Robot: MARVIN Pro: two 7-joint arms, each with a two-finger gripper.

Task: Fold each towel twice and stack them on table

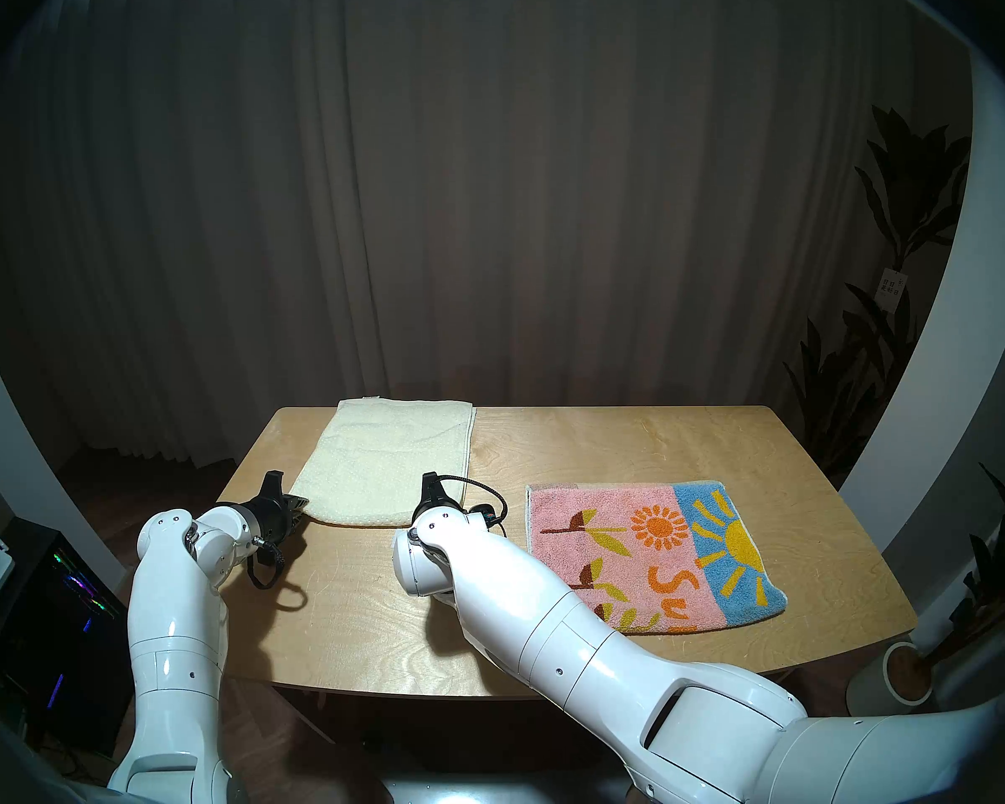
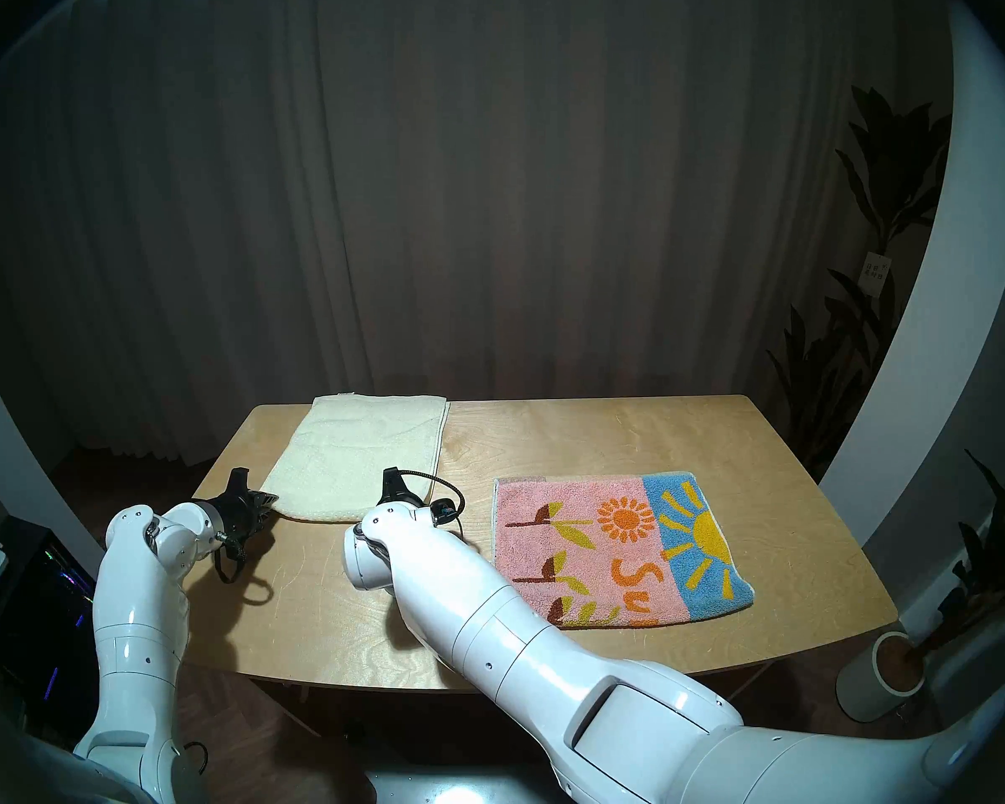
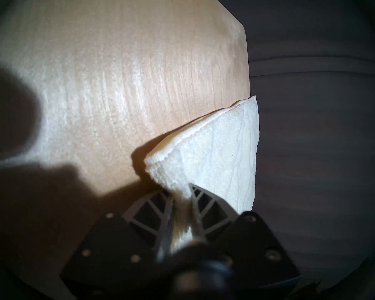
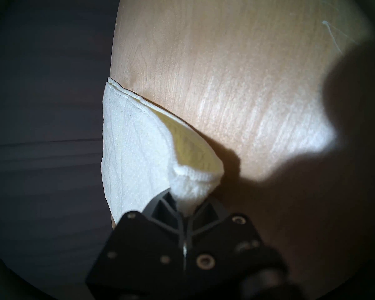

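Head view: orange "Su" on pink-and-blue towel (image 1: 651,559); left gripper (image 3: 181,192), right gripper (image 4: 187,206) each pinching cream towel (image 1: 384,466) corners.

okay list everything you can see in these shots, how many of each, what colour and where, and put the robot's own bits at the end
cream towel: one, pale yellow, table's far left.
patterned towel: one, pink and blue, sun and flowers, table's right.
table: one, light plywood, centre.
curtain: one, dark grey, behind.
plants: dark, at right.
white pot: one, floor, right.
computer case: one, black, floor, left.
left pincer: black, closed on the cream towel's near-left corner.
right pincer: black, closed on its near-right corner.
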